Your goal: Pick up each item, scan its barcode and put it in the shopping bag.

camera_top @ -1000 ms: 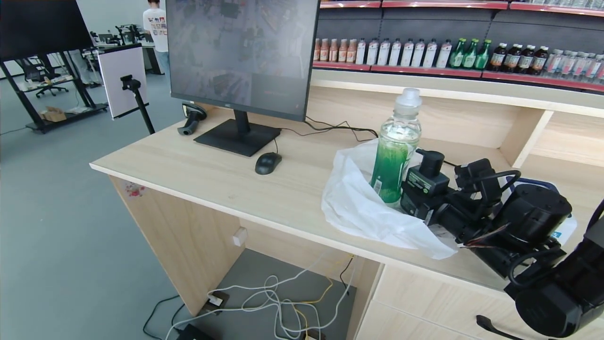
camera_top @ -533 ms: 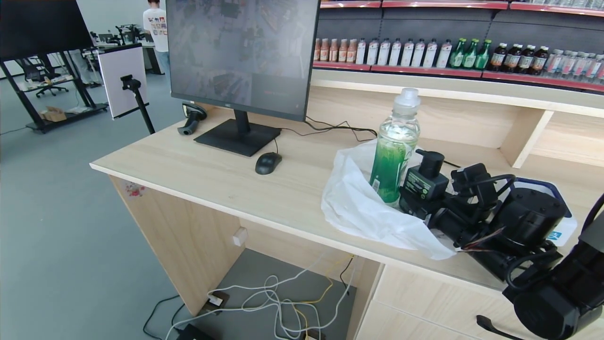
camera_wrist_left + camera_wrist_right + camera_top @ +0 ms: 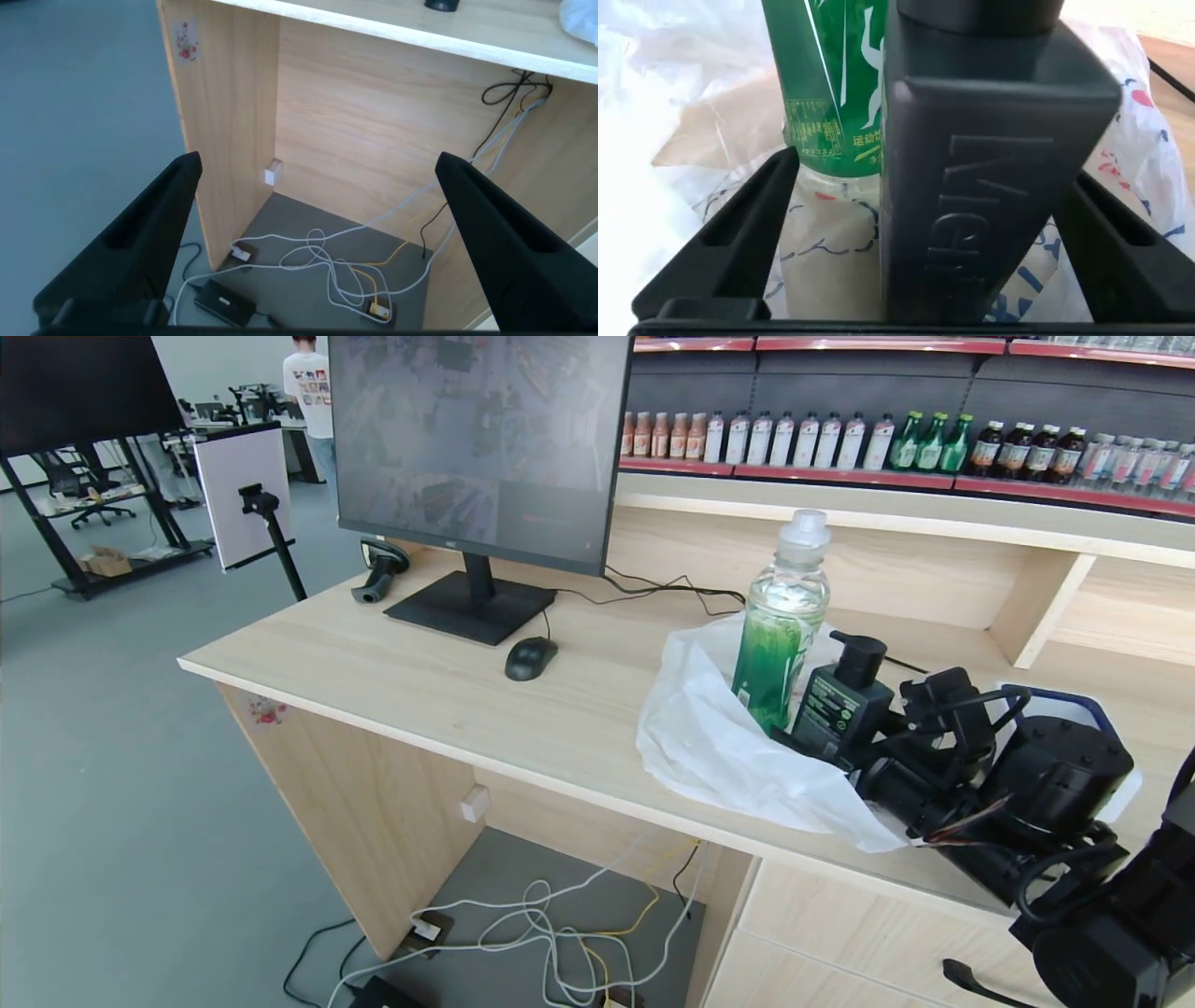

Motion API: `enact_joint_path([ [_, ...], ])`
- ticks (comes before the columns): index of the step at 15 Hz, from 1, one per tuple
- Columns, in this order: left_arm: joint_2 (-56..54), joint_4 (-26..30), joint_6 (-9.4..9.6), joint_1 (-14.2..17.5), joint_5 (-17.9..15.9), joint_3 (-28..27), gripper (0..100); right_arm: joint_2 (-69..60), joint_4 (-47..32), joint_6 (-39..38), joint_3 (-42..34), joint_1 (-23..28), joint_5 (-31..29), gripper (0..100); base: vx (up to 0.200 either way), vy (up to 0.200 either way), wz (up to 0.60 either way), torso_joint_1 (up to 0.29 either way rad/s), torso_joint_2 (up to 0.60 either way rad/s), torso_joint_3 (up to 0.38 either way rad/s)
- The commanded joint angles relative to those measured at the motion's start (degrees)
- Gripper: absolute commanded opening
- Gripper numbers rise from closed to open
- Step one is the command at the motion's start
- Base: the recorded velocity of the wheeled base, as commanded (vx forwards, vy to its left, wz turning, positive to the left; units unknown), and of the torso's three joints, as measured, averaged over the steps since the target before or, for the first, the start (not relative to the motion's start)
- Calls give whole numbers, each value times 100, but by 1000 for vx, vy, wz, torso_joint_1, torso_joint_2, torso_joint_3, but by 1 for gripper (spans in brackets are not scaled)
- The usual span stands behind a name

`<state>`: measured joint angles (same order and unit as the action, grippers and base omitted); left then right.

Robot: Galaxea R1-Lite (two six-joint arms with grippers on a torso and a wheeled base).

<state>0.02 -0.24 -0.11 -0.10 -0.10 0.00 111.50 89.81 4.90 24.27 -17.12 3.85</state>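
On the counter (image 3: 420, 681), right gripper (image 3: 929, 173) releases black bottle (image 3: 836, 705) at shopping bag (image 3: 709, 747); left gripper (image 3: 318, 163) gapes.

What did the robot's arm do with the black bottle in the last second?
The right gripper, releasing the black pump bottle, tipped it a little and nudged it slightly to the robot's right, beside the green bottle standing in the shopping bag. It has let go. The green bottle, shopping bag, monitor and mouse stayed put.
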Motion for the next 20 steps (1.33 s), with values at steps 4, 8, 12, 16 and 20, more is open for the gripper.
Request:
enact_joint_path([
  [4,-2,-2,2,1,1,0,100,-559,19,2,-37,-2,1,100,0,0,0,0,0,0],
  [8,-2,-2,2,1,1,0,100,-1543,19,2,-836,-117,1,100,0,0,0,0,0,0],
  [12,-2,-2,11,1,1,0,100,-3608,19,-15,-2427,-99,-60,100,0,0,0,0,0,0],
  [16,-2,-2,11,1,1,0,100,-5823,-2503,-24,-2427,-90,-157,100,0,0,0,0,0,0],
  [20,-2,-2,11,1,1,0,100,-7889,-5878,336,-2392,-591,-7,100,0,0,0,0,0,0],
])
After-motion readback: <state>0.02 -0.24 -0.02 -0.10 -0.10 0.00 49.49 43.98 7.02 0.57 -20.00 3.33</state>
